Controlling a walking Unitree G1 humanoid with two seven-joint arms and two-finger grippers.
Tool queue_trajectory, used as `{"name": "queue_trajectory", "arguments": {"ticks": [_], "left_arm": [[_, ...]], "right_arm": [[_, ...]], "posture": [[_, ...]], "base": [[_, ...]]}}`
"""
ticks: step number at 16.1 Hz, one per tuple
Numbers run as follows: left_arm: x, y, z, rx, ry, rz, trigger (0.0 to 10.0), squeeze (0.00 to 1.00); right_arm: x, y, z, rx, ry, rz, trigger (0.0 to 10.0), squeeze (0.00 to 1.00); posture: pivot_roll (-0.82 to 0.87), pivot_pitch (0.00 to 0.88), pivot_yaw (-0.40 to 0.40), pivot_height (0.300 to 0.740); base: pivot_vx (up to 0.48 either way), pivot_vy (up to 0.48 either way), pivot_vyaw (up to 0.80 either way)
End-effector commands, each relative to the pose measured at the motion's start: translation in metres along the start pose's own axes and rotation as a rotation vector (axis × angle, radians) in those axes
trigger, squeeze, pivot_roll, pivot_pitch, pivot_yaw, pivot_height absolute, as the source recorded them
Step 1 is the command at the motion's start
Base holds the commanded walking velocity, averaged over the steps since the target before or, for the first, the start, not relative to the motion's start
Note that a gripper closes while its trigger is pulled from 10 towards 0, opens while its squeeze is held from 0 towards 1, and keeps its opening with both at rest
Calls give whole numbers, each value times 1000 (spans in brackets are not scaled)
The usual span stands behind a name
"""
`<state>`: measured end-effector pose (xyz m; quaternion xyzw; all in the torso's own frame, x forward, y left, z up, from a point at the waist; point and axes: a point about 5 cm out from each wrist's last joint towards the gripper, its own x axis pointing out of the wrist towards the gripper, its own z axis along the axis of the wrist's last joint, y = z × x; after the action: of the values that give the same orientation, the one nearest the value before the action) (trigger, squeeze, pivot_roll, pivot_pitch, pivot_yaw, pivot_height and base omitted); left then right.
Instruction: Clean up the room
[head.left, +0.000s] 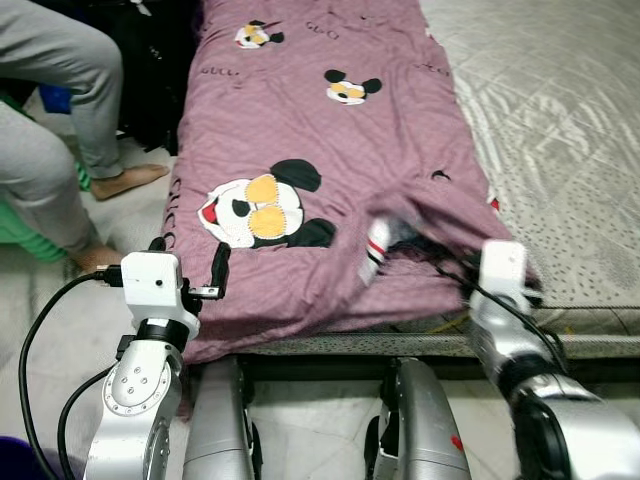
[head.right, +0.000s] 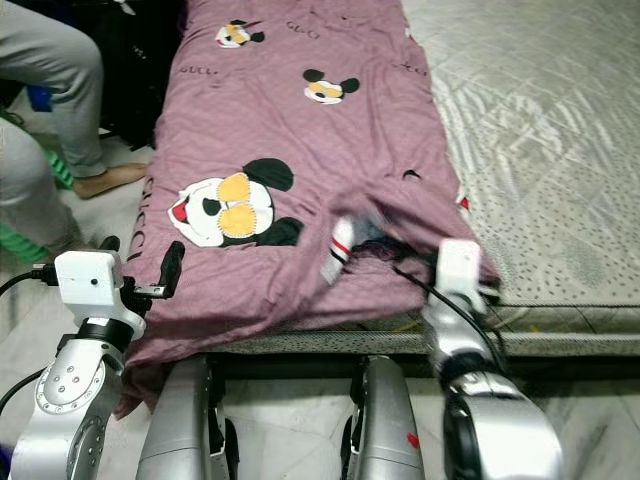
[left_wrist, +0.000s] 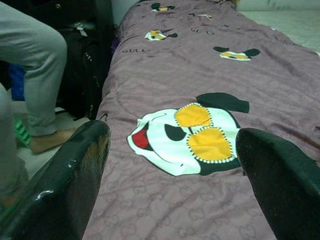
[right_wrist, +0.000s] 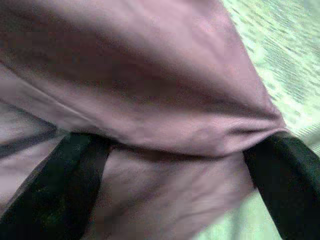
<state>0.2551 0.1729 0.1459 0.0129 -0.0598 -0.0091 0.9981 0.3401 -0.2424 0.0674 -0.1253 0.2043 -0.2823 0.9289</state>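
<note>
Two claws on one purple blanket (head.left: 320, 130), which lies along the bed's left side over the pale mattress (head.left: 560, 120). Right claw (right_wrist: 175, 150) sits wide around a raised fold at the near corner; best to close on that bunched edge, not the flat cloth, then pull it straight and slow. Left claw (left_wrist: 170, 160) hovers wide over the cartoon print (head.left: 255, 210) (near the hanging edge), holding nothing. A striped item (head.left: 378, 245) by the fold is blurred, and a seated person's legs (head.left: 50, 110) run off frame at left
</note>
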Motion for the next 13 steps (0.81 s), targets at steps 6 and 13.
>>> {"name": "queue_trajectory", "arguments": {"ticks": [6, 13], "left_arm": [[2, -2, -6, 0, 26, 5, 10000, 0], [12, -5, -7, -9, 20, -17, 10000, 0]], "right_arm": [[12, -83, -46, -130, 75, -254, 10000, 0], [10, -133, -46, -247, -77, -344, 10000, 0]], "posture": [[86, 239, 9, 557], [27, 217, 34, 557]], "base": [[0, 0, 0], [0, 0, 0]]}}
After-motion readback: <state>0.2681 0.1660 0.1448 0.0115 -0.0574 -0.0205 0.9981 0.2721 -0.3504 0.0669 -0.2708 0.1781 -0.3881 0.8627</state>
